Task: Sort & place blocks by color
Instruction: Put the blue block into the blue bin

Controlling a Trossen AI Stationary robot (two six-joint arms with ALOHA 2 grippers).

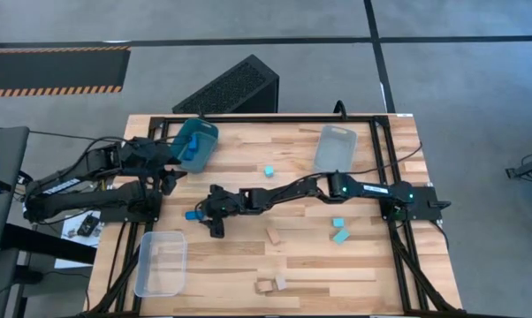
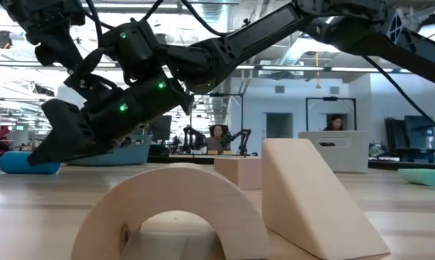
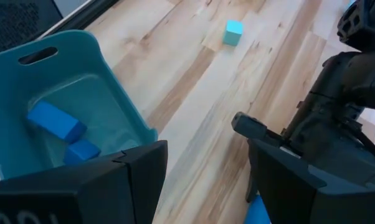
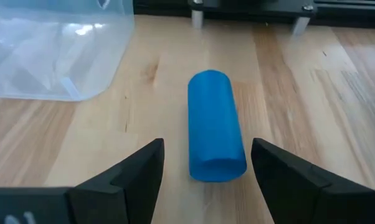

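1. While my right gripper point(image 4: 203, 174) hangs wide open and empty astride the blue cylinder point(image 4: 215, 124), that block lies on its side on the table point(image 1: 248, 168), just beside the clear bin point(image 4: 50, 50).
2. Closing off-centre could roll it away, I judge.
3. My left gripper point(image 3: 203, 168) waits partly open, empty, over the teal bin point(image 3: 63, 50).
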